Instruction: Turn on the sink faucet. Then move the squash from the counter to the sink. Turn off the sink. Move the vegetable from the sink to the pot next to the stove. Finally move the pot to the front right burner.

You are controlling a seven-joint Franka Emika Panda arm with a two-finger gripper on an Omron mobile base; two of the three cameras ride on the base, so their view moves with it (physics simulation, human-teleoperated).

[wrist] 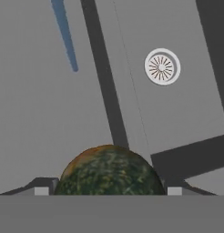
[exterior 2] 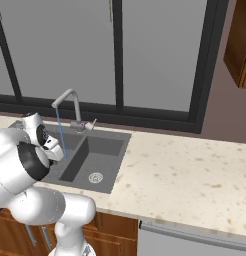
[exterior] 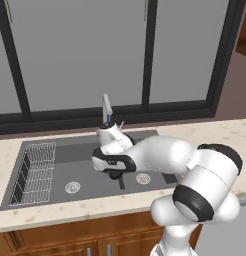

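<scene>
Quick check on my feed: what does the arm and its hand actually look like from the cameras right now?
The arm is glossy white with rounded, bulbous segments and black bands at the joints. The hand is white above with dark parts beneath. No cables are visible.

My arm rises from the base, folds at the elbow and reaches forward and to my left, forearm roughly level, wrist bent downward. In the right base view the arm bulks at the lower left, hand end facing away. My gripper points down; its dark end shows beneath the white hand. In the hand view the gripper has its jaws spread wide, the two tips flanking the squash, which sits between them, apparently held.
</scene>
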